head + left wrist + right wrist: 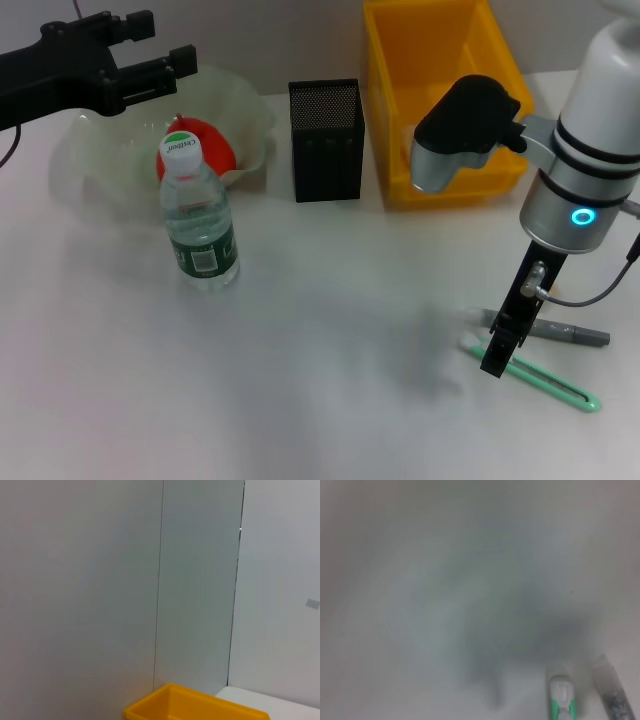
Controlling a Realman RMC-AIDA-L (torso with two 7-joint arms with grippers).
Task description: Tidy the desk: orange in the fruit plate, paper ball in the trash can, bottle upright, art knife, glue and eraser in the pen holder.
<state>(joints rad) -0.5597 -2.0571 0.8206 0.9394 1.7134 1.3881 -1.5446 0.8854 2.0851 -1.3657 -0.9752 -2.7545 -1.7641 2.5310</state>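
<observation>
The right gripper hangs low over the near right of the desk, its forearm dropping almost vertically from the silver wrist joint. The black fingers reach down to the green art knife; they are spread, not closed on it.

The art knife lies flat, long axis running from near the fingers out toward the near right, its looped end pointing that way. Just beyond it lies a grey pen-like stick (possibly the glue), roughly parallel and pointing right. In the right wrist view both tips show side by side: the green-and-white knife end and the grey stick.

Farther back stand the black mesh pen holder and, to its right, the yellow bin, partly hidden by the right arm's elbow.

The left gripper is parked high at the far left, jaws apart and holding nothing, above the translucent fruit plate, which contains the orange. The bottle stands upright just in front of the plate.
</observation>
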